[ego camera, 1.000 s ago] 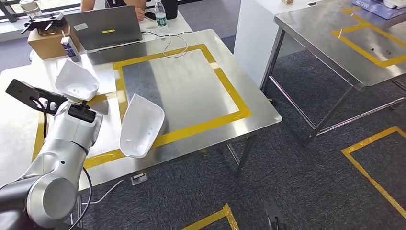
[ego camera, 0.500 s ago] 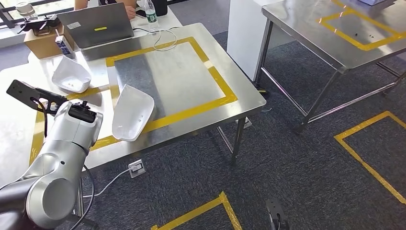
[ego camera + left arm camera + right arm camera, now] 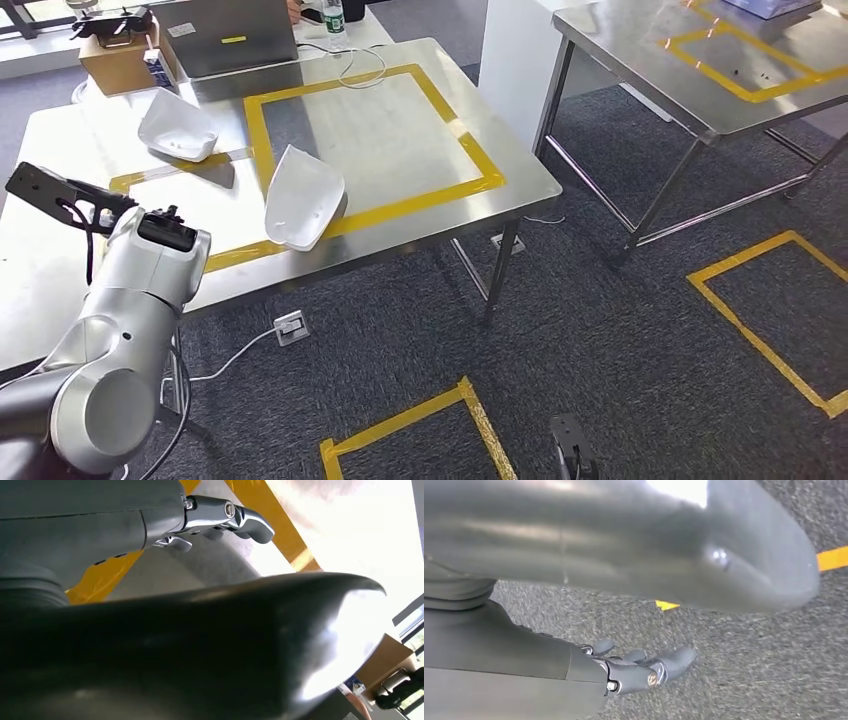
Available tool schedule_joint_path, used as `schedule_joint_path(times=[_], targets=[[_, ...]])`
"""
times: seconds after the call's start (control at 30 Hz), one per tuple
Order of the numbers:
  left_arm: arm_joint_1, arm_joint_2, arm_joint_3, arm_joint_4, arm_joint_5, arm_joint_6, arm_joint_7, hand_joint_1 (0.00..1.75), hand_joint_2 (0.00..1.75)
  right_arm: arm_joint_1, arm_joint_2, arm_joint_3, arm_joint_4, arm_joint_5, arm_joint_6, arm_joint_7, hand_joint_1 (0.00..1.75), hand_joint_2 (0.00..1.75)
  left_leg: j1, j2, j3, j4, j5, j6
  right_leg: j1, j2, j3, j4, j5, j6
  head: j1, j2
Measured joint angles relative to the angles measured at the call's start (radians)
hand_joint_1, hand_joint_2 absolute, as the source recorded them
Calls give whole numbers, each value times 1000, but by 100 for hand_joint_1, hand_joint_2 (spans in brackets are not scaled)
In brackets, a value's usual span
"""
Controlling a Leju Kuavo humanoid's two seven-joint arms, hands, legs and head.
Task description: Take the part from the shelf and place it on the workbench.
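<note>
White part (image 3: 303,195) lies on the workbench (image 3: 400,150), near edge, resting across the near yellow tape line (image 3: 380,212) of the taped square, free of both hands. Second white part (image 3: 177,125) farther back and left on the same bench, just beside the left tape line, well apart from the first.

Left arm (image 3: 125,320) raised at near left, over the bench's near-left corner; a black bracket (image 3: 60,192) sticks out left from its wrist. Left hand (image 3: 220,520) in the wrist view: fingers extended, close together, holding nothing, above bench surface and yellow tape. A big dark curved shape (image 3: 200,650) blocks much of that view; cannot tell what it is.

Right hand (image 3: 639,667) hangs over grey carpet (image 3: 734,670), fingers loosely extended and slightly apart, nothing in them. A blurred grey shape crosses that view too.

Far side of bench: laptop (image 3: 235,35), cardboard box (image 3: 120,55) with a black item on top, water bottle (image 3: 334,17), white cable (image 3: 360,70). A person's arm (image 3: 293,10) sits behind the laptop. Second steel table (image 3: 700,70) with its own yellow tape at far right. Floor: yellow tape marks (image 3: 770,320), power socket (image 3: 291,326) with cable under the bench.
</note>
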Motion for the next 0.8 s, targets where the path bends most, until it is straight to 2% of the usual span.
schedule_joint_path(times=[0.03,0.07,0.1,0.13,0.17,0.2,0.23,0.27,0.3,0.37,0.4,0.43,0.47,0.53,0.57,0.6,0.63,0.67,0.7,0.73,0.77,0.8], targets=[[1,0,0,0,0,0,1,0,0,0,0,0,0,0,0,0,0,0,0,1,-16,1,12,1,-1,-2,-16,69,-39,5,0,0],[2,0,0,0,0,0,2,0,0,0,0,0,0,-1,0,0,0,0,0,1,-33,3,24,0,-1,-3,-23,125,-55,8,0,0],[3,0,0,0,0,0,3,0,0,0,0,0,0,-1,-1,0,0,0,0,0,-49,5,36,-1,-1,-4,-15,151,-50,9,0,0],[4,0,0,0,0,0,4,0,0,0,0,0,0,-2,-1,0,0,0,0,0,-66,8,47,-4,-1,-3,10,142,-29,7,0,0],[4,0,0,0,0,0,4,0,0,-1,0,0,0,-3,-1,0,0,0,0,0,-80,11,57,-6,0,-2,55,96,-7,4,0,0],[4,0,0,-1,0,0,5,0,0,-2,0,0,0,-4,-2,0,0,0,0,0,-93,14,65,-10,1,3,112,25,-3,-1,0,0],[3,0,0,-2,-2,0,4,0,0,-3,0,0,-1,-4,-2,0,0,0,-1,0,-101,16,73,-15,3,8,161,-41,-7,-8,-1,0],[2,-1,0,-3,-3,0,4,0,0,-3,0,0,-1,-5,-2,-1,0,0,0,0,-106,17,81,-21,5,13,196,-93,-15,-15,-2,0],[2,-1,0,-4,-5,0,4,0,0,-3,0,0,-1,-6,-2,-1,0,0,0,1,-108,16,89,-27,9,18,213,-123,-24,-23,-2,0],[2,-1,0,-3,-6,0,4,0,0,-4,0,0,-2,-7,-3,-1,0,0,2,0,-110,7,105,-42,11,17,208,-137,-9,-39,-3,0],[2,0,0,-2,-6,0,4,0,0,-5,0,0,-2,-8,-3,0,0,0,3,-4,-117,10,98,-48,9,15,202,-143,3,-47,-3,0],[3,2,0,-2,-6,0,4,0,0,-6,0,0,-2,-8,-3,0,0,0,3,-10,-128,27,75,-53,6,14,193,-148,17,-55,-3,0],[3,5,0,-2,-6,0,5,0,0,-6,0,0,-2,-8,-3,0,0,0,4,-16,-144,66,34,-57,4,13,181,-152,32,-60,-3,0],[4,9,0,-1,-6,0,6,0,0,-4,0,0,-2,-9,-3,0,0,0,6,-25,-179,189,-57,-63,4,13,151,-153,57,-65,-4,0],[6,10,0,0,-6,0,6,0,0,-4,0,0,-2,-9,-3,0,0,0,6,-26,-189,247,-81,-66,4,13,134,-153,70,-65,-4,0],[9,10,0,1,-6,0,7,0,0,-3,0,0,-2,-10,-3,0,0,0,7,-27,-186,280,-80,-68,4,12,117,-152,82,-64,-4,0],[11,10,0,1,-7,0,7,0,0,-3,0,0,-2,-10,-3,-1,0,0,8,-26,-167,282,-61,-69,3,12,101,-151,94,-62,-4,0],[11,11,0,0,-7,0,7,0,0,-3,0,0,-2,-10,-3,-1,0,0,10,-25,-129,247,-35,-71,2,11,84,-148,105,-58,-4,0],[9,10,0,-1,-7,0,7,0,0,-3,0,0,-2,-10,-2,-1,0,0,11,-21,-79,187,-26,-71,1,11,69,-144,116,-54,-4,0],[7,9,0,-2,-7,0,6,0,0,-3,0,0,-3,-10,-2,-1,0,0,8,-17,-28,118,-32,-69,1,10,58,-140,125,-48,-4,0],[5,8,0,-4,-8,0,6,0,0,-3,0,0,-3,-10,-2,-1,0,0,6,-14,7,64,-44,-63,1,10,51,-137,133,-41,-3,0],[3,7,0,-6,-8,0,6,0,0,-3,0,0,-3,-10,-2,-1,0,0,3,-12,25,32,-60,-56,2,10,49,-137,141,-35,-3,0]])
